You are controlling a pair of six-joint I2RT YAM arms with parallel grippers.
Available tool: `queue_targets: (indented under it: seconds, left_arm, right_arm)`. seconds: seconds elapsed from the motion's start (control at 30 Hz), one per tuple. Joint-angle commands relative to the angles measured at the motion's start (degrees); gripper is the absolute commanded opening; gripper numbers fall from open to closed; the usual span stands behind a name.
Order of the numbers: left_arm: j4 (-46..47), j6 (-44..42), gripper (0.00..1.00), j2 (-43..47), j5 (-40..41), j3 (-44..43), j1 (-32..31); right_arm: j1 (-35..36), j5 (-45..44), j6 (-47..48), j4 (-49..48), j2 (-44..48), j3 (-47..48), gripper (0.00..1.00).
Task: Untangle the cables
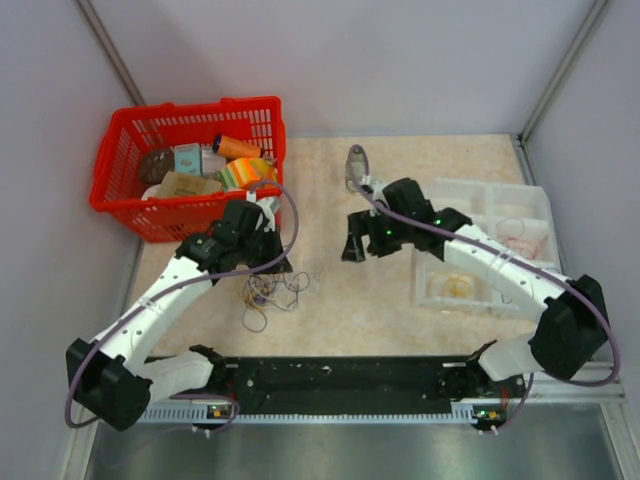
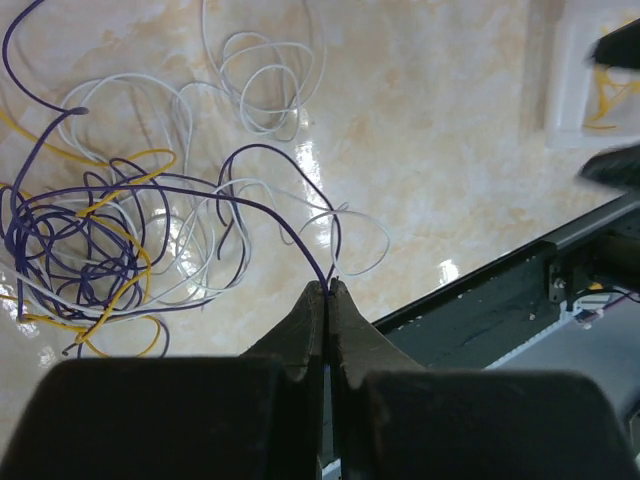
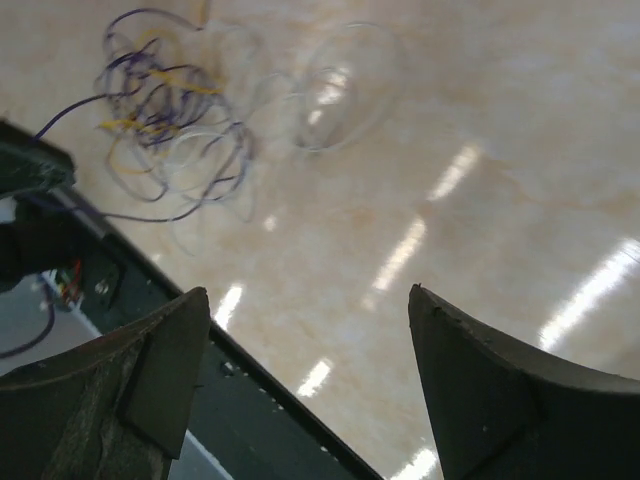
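Note:
The cables lie as a loose tangle of dark purple, yellow and white wires on the beige table in front of my left arm. In the left wrist view the tangle sits left of the fingers. My left gripper is shut on a dark purple wire that arcs back into the tangle. My right gripper is open and empty, held above bare table to the right of the tangle. In the top view it hangs mid-table.
A red basket of packets stands at the back left. A clear compartment tray at the right holds a yellow wire coil and a red one. A small grey object lies at the back centre. The black rail runs along the near edge.

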State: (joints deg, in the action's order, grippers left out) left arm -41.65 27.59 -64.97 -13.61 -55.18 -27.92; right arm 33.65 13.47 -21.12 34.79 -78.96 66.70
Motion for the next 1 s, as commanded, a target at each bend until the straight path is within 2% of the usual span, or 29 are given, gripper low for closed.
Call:
queue_targets:
  seconds: [0.0,0.07,0.2,0.57,0.73,0.87,0.93,0.97]
  left_arm:
    - [-2.47,2.28,0.00,2.92,-2.56,-5.46,0.06]
    - [-2.82,3.42,0.00,2.66,-4.40,-6.43,0.06]
    - [-3.44,5.19,0.00,1.08,-7.40,-9.24,0.15]
    - [-4.49,8.26,0.00,1.07,-6.26,-19.61,0.15]
    - [-5.11,9.50,0.00,0.64,-5.99,-24.44,0.32]
    - [-6.69,9.06,0.00,0.37,-4.33,-29.01,0.32]
    - [-6.96,8.79,0.00,0.20,-3.71,-31.12,0.32]
    - [-6.78,8.53,0.00,0.19,-3.53,-31.65,0.32]
  right_arm:
    - [7.65,13.13,-0.57,-24.29,-0.14,-2.53,0.79]
    - [9.58,16.31,-2.95,-30.71,-0.58,-3.85,0.79]
    - [15.55,14.13,0.11,-37.94,0.56,-5.96,0.79]
    - [22.95,5.34,3.46,-44.62,1.35,-6.49,0.71]
    - [24.80,-4.50,6.70,-43.84,0.56,-4.30,0.71]
    - [25.06,-7.41,9.34,-41.30,-0.76,1.05,0.60]
    - [25.85,-8.46,11.10,-39.80,-1.02,4.31,0.49]
    - [26.03,-8.73,11.37,-39.27,-0.85,5.62,0.38]
